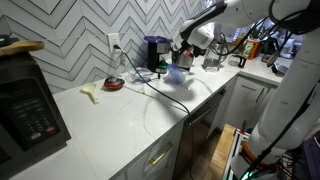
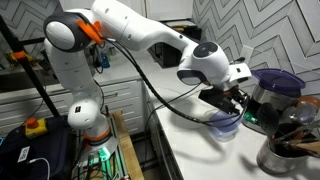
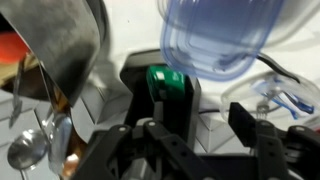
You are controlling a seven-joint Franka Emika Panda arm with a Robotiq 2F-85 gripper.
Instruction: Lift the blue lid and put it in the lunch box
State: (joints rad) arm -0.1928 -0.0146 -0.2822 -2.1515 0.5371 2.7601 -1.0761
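The blue lid (image 3: pixel 212 35) fills the top of the wrist view, blue and translucent with a paler rim. It also shows on the white counter in both exterior views (image 1: pixel 178 73) (image 2: pixel 226 125). A pale translucent edge around it may be the lunch box (image 3: pixel 272 28); I cannot tell whether the lid lies in it or on it. My gripper (image 3: pixel 195 125) is open and empty, its fingers spread apart. It hangs just above the lid in both exterior views (image 1: pixel 186 52) (image 2: pixel 228 101) and is not touching it.
A dark coffee machine (image 1: pixel 155 52) (image 2: pixel 276 92) with a green object in its cup bay (image 3: pixel 165 80) stands right behind the lid. A metal pot with utensils (image 2: pixel 290 148) (image 3: pixel 60 40) is beside it. A red dish (image 1: pixel 113 84), a microwave (image 1: pixel 28 105) and cables are also on the counter.
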